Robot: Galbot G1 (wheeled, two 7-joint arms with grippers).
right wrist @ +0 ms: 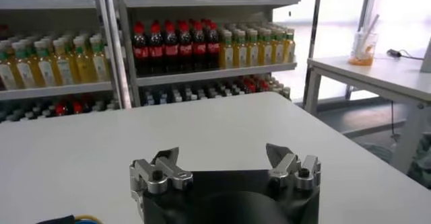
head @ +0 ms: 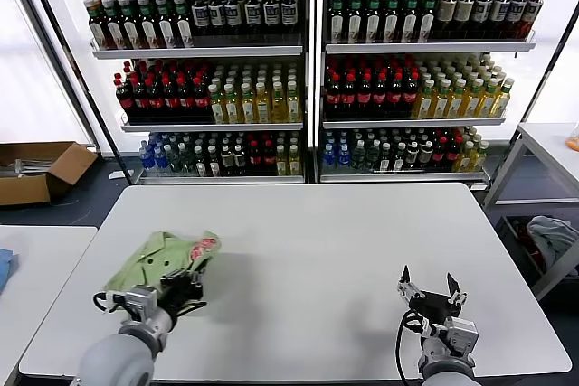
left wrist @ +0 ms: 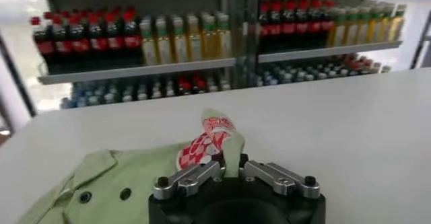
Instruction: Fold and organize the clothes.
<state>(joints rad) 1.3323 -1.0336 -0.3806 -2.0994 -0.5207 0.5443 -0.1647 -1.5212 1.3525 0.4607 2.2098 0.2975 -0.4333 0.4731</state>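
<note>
The light green polo shirt [head: 154, 261] lies crumpled on the white table [head: 326, 250] at its front left, with the red-and-white checkered print [head: 204, 246] turned up. In the left wrist view the shirt [left wrist: 108, 178] shows its two dark buttons, and a fold with the print [left wrist: 202, 148] stands up. My left gripper [head: 184, 285] sits at the shirt's near right edge; in its wrist view the gripper [left wrist: 231, 167] is shut on that fold. My right gripper [head: 431, 294] is open and empty over bare table at the front right, and in its wrist view [right wrist: 222, 157] nothing is between the jaws.
Shelves of bottles [head: 308, 70] stand behind the table. A cardboard box [head: 36, 169] lies on the floor at far left. A second white table [head: 41, 259] adjoins on the left. A side table [head: 547, 146] with a grey-blue cloth bundle [head: 552, 237] below stands at right.
</note>
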